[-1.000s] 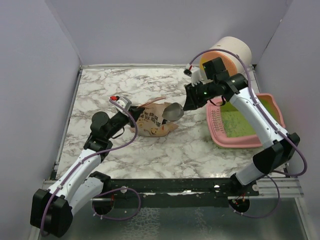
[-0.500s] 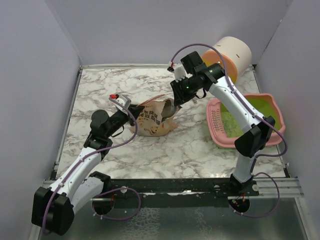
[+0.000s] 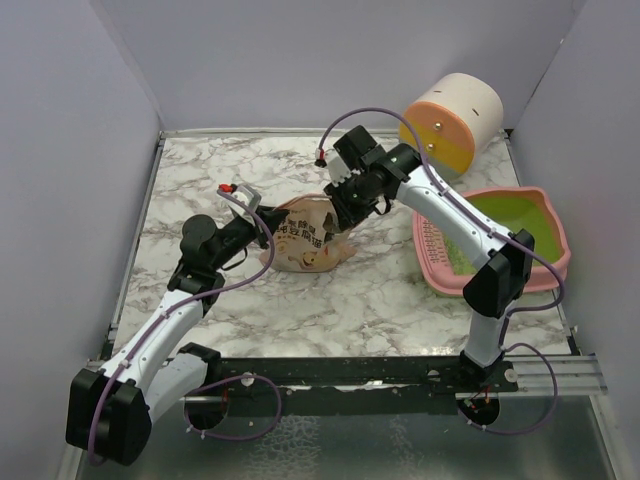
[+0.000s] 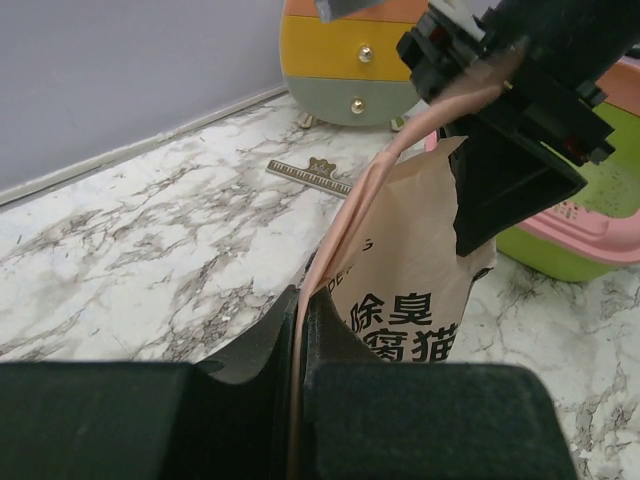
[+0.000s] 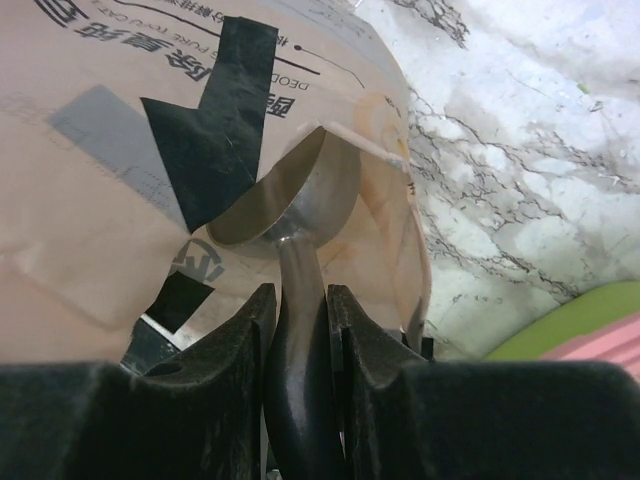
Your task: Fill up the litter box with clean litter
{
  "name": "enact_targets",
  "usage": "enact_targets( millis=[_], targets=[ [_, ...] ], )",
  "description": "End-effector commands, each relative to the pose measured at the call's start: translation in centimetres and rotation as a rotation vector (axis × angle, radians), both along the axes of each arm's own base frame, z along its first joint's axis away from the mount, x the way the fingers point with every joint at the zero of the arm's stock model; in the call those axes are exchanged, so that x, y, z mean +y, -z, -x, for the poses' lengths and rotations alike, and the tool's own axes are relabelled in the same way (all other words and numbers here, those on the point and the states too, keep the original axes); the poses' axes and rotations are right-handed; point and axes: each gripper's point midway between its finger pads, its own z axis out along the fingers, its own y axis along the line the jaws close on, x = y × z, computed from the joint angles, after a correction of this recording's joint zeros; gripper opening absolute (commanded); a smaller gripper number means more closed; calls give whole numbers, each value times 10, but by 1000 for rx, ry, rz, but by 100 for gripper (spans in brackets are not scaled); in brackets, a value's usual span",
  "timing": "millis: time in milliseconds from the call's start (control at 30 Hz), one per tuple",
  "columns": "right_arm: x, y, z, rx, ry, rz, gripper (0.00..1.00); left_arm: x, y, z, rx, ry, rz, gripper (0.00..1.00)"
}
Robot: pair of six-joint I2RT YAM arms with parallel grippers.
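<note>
Firmly, left pincer (image 4: 300, 335) pinching bag (image 4: 420, 290) rim, right pincer (image 5: 300, 305) gripping scoop (image 5: 290, 200)

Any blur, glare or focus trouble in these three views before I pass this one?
Top external: even, soft light, faint shadows, the paper bag and litter box sharp. Left wrist: the left fingers pinching the bag edge are dark and soft, bag print crisp. Right wrist: the scoop shows mild sheen, no blown glare; the right fingers on its handle are near-black, blurred.

Pink litter box (image 3: 432, 255), lime-green inside — tan bag (image 3: 300, 245) — white marble table (image 3: 240, 170) veined grey.
</note>
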Motion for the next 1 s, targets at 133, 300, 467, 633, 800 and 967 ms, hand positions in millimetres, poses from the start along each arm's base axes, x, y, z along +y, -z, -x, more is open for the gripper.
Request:
enact_targets(
  millis=[133,300,467,633,800,967],
  targets=[
    [4,51,-5,20,17,63,1,-4,-48,4,-138,34,64,0],
    [22,60,-7,16,27,-31,1,-4,-44,3,-125,35,64,0],
    [36,47,-8,-45,54,-181,1,-5,-42,3,-119,34,67,0],
    [50,43,-3,-60,53,-319,1,-5,-39,2,-114,34,67,0],
    [62,34,4,-65,38,-445,1,-5,-37,1,-111,31,65,0],
    [69,14,13,-101,11,-593,1,-4,-36,1,-109,27,64,0]
  ],
)
